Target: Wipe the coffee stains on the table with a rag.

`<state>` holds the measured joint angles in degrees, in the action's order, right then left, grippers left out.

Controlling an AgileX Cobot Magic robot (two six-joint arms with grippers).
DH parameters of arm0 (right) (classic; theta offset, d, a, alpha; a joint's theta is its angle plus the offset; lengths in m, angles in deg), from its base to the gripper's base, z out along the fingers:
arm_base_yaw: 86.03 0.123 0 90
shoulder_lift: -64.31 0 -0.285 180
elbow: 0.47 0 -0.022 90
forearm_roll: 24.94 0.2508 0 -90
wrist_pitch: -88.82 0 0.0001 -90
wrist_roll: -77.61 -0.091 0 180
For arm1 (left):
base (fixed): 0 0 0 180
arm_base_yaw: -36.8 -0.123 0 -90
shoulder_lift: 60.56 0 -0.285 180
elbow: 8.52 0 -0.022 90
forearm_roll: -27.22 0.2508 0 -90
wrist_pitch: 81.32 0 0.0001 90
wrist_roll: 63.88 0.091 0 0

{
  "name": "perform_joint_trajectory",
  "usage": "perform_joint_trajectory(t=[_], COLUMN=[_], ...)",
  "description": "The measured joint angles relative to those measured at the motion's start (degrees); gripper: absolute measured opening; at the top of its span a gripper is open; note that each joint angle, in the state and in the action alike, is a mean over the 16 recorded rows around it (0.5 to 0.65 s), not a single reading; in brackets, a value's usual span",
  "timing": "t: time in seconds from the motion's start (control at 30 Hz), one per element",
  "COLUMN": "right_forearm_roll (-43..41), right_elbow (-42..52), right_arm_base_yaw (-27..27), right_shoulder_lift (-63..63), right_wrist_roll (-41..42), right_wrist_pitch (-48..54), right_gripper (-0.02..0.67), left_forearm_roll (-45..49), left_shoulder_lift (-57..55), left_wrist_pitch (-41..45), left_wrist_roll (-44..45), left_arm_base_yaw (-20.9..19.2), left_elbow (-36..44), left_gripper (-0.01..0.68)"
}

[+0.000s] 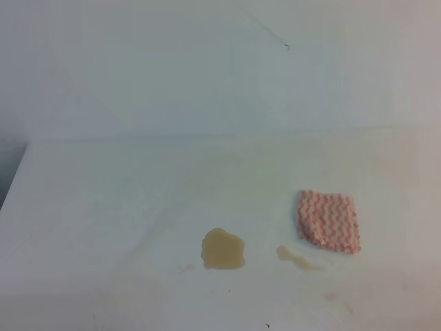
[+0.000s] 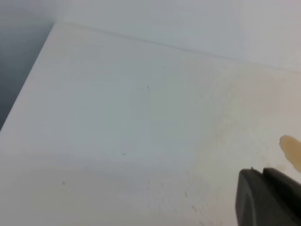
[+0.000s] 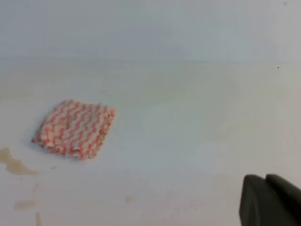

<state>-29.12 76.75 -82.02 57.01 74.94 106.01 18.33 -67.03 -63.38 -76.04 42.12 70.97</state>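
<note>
The rag (image 1: 329,221), a pink-and-white zigzag knit square, lies flat on the white table (image 1: 124,207) right of centre. To its left are the coffee stains: a rounded tan blob (image 1: 222,249) and a smaller elongated smear (image 1: 296,257). Neither arm shows in the exterior high view. In the right wrist view the rag (image 3: 74,127) lies far left, the smear (image 3: 13,162) below it, and my right gripper (image 3: 265,178) is shut and empty at the bottom right. My left gripper (image 2: 262,172) is shut and empty, with the blob's edge (image 2: 292,149) just beyond it.
A white wall (image 1: 207,69) rises behind the table. The table's left edge (image 1: 10,186) drops into a dark gap (image 2: 19,70). Faint yellowish discolouration (image 1: 386,158) marks the tabletop on the right.
</note>
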Motion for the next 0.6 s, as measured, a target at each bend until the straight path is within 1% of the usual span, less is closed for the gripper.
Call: perform_joint_trajectory(t=[0.6], right_forearm_roll=[0.0], right_elbow=[0.2], right_arm_base_yaw=[0.0], right_shoulder_lift=[0.5], right_wrist_roll=[0.0], right_wrist_pitch=[-0.4], right_gripper=[-0.004], left_forearm_roll=[0.0], left_shoulder_lift=[0.2], left_wrist_pitch=[-0.1], left_wrist_roll=[0.0], left_arm_base_yaw=[0.0], left_elbow=[0.3], left_gripper=[0.001])
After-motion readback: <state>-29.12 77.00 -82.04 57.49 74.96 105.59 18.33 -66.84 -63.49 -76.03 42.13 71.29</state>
